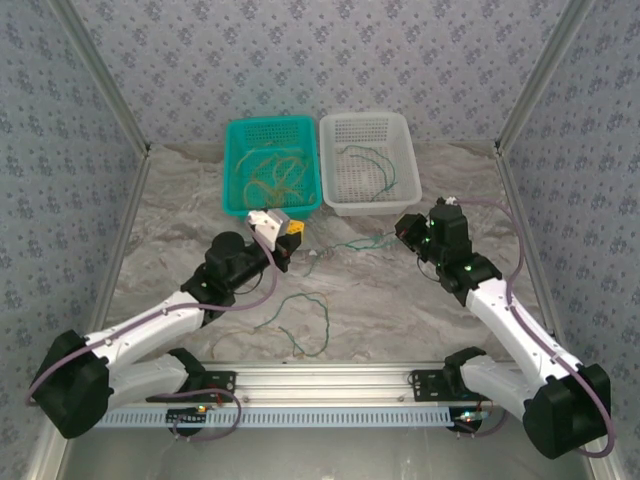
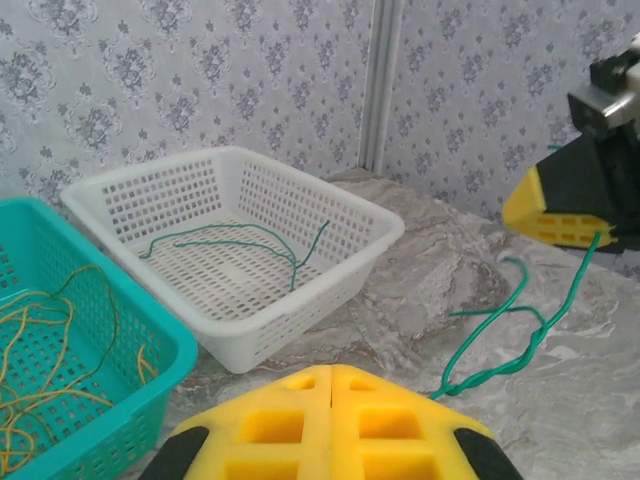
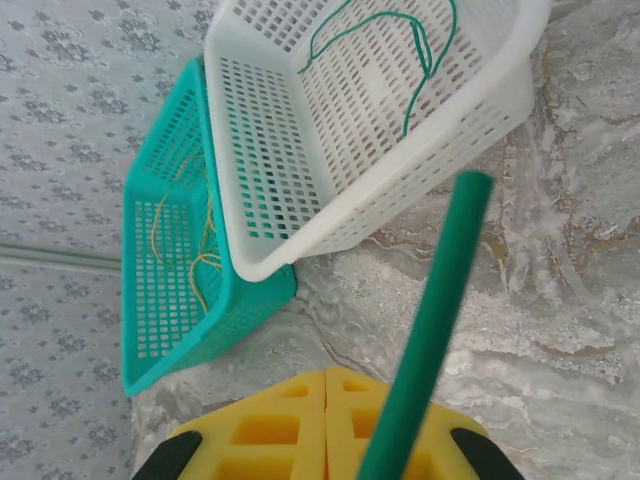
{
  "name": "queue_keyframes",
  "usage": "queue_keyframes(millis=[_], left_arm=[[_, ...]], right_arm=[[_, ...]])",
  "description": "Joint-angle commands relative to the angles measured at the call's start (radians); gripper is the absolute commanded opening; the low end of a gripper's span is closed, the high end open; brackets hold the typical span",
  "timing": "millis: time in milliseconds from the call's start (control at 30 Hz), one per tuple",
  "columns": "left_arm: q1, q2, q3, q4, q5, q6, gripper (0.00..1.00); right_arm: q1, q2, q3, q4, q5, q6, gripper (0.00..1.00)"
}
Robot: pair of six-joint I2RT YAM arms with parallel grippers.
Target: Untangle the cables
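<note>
The sorting looks partly done. One thin green strand (image 2: 230, 229) lies alone in the white basket (image 3: 270, 150), while a knot of yellowish cables (image 1: 268, 175) with a darker strand among them sits in the teal basket (image 3: 165, 300) beside it, not yet pulled apart.

The work in hand is a green cable (image 3: 432, 318) hanging above the table (image 1: 400, 310) between the two arms, just in front of the baskets. The right gripper (image 3: 327, 385) has its yellow fingers pressed together with this cable coming out from between them, so it is clamped on one end. The left gripper (image 2: 332, 380) is also fully closed, but empty; the cable's twisted other end hangs free beyond and below its fingertips, partly hidden behind a finger. Near that end the cable is kinked and wound on itself, which suggests a tangle left to work out.

Nearer the arm bases a further dark cable (image 1: 300, 296) lies in a loose loop on the table, well apart from both grippers – untouched. By this reading the job is perhaps a third done – the held cable, the loose loop and the teal basket's bundle remain
</note>
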Motion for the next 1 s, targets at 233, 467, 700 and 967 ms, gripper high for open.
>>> queue_keyframes(millis=[233, 467, 700, 967], left_arm=[[0.007, 0.098, 0.2, -0.114, 0.133, -0.053, 0.64], [0.007, 0.303, 0.422, -0.278, 0.363, -0.055, 0.76], [-0.021, 0.435, 0.542, -0.368, 0.473, -0.02, 0.81], [-0.063, 0.497, 0.559, -0.346, 0.51, -0.021, 0.83]], right_arm=[[0.076, -0.057, -0.047, 0.235, -0.042, -0.251, 0.0], [0.144, -0.089, -0.048, 0.281, -0.036, -0.433, 0.0], [0.179, -0.104, -0.048, 0.294, 0.056, -0.479, 0.0], [0.175, -0.097, -0.028, 0.287, 0.084, -0.479, 0.0]])
